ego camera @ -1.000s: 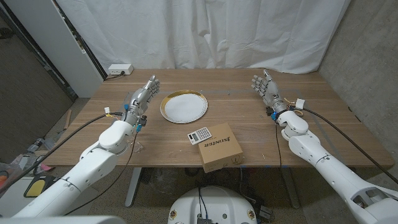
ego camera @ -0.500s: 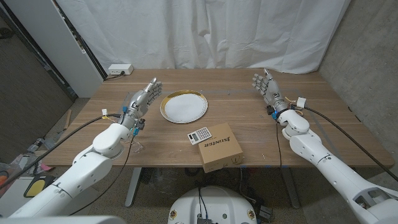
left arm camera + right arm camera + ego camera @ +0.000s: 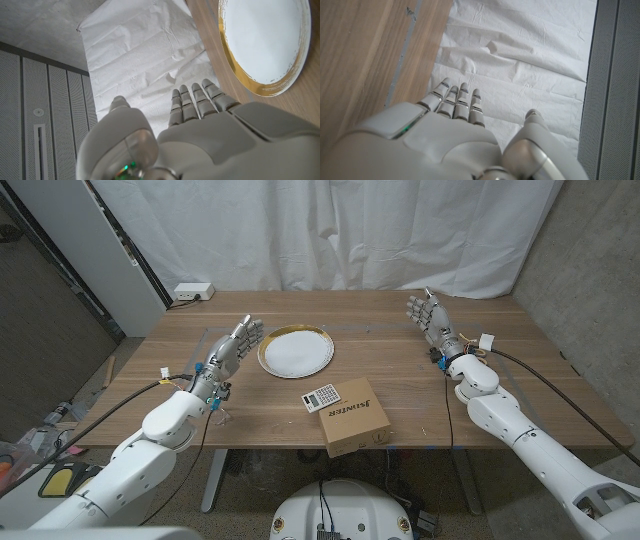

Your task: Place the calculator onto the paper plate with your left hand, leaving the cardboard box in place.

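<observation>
Calculator half on the cardboard box, keys illegible.

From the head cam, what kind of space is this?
Probably a lab or test bay, not a home: a white sheet backdrop hung behind the wooden table, bare concrete wall alongside, and a power strip at the table's far corner.

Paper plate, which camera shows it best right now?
The head view: the whole paper plate lies in sight on the table, beyond the calculator. The left wrist view catches part of it, white centre and gold rim, cut off by the frame. The right wrist view shows wood and curtain.
</observation>
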Controlling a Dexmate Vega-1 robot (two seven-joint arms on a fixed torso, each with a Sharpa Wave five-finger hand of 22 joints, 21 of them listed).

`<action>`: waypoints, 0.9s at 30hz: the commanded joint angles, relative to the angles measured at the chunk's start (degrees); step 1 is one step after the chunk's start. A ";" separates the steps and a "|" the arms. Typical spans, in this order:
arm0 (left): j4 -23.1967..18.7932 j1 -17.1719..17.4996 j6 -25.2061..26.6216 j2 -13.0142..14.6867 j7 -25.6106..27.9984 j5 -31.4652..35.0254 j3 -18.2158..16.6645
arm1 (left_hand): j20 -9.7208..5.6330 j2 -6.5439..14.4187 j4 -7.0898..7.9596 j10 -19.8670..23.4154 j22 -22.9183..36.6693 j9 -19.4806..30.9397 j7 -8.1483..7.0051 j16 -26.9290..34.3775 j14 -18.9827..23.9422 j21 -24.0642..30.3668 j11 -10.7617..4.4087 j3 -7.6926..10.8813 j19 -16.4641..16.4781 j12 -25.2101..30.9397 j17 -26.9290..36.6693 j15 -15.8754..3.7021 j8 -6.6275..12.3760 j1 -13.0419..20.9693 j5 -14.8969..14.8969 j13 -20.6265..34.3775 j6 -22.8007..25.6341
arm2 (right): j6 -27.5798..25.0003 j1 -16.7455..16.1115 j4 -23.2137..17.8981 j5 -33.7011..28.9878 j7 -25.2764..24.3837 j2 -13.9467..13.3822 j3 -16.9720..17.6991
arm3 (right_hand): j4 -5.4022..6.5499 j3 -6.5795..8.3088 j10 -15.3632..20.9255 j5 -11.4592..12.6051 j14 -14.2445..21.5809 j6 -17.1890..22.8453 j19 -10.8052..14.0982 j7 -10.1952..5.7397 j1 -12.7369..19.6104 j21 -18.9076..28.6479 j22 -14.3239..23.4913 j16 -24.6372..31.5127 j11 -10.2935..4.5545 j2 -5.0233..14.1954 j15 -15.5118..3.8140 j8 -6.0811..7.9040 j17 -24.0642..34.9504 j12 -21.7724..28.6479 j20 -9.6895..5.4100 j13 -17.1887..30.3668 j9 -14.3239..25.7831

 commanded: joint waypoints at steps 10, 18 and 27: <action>1.80 -1.39 -3.05 -3.15 4.19 10.37 2.81 | -0.96 -0.44 -0.97 1.69 0.20 0.32 -1.25 0.20 1.08 0.01 -1.38 -0.05 1.05 0.18 0.17 -1.19 0.47 1.84 -0.16 0.25 2.02 | -1.21 -2.99 -5.15 0.70 -2.02 -2.60 2.28 | -0.40 -0.06 0.71 0.04 0.40 0.49 0.57 -0.16 0.35 0.32 0.26 0.24 -0.19 0.30 -0.07 0.33 0.28 0.29 0.15 0.29 0.14; -0.49 -1.42 -0.36 -0.56 7.23 17.54 3.64 | -1.16 -0.28 -1.08 1.84 0.19 0.33 -1.37 0.10 1.22 -0.23 -1.47 0.02 0.76 0.05 0.18 -1.36 0.39 2.14 -0.15 0.26 2.28 | -1.41 -3.12 -5.47 1.56 -0.23 -3.20 2.33 | -0.45 -0.08 0.96 0.03 0.50 0.63 0.69 -0.27 0.36 0.36 0.26 0.26 -0.17 0.31 -0.13 0.37 0.29 0.38 0.12 0.29 0.15; 0.25 0.25 -3.37 0.79 6.46 18.32 1.67 | -1.58 -0.02 -1.43 2.44 0.14 0.34 -1.84 0.00 1.56 -0.51 -2.26 0.22 0.59 -0.02 0.17 -1.94 0.37 2.88 -0.02 0.29 2.91 | -0.47 -3.68 -4.38 3.51 0.51 -1.77 2.61 | -0.52 -0.10 1.18 0.03 0.81 0.87 0.94 -0.44 0.39 0.44 0.25 0.35 -0.21 0.34 -0.30 0.45 0.29 0.46 0.08 0.30 0.16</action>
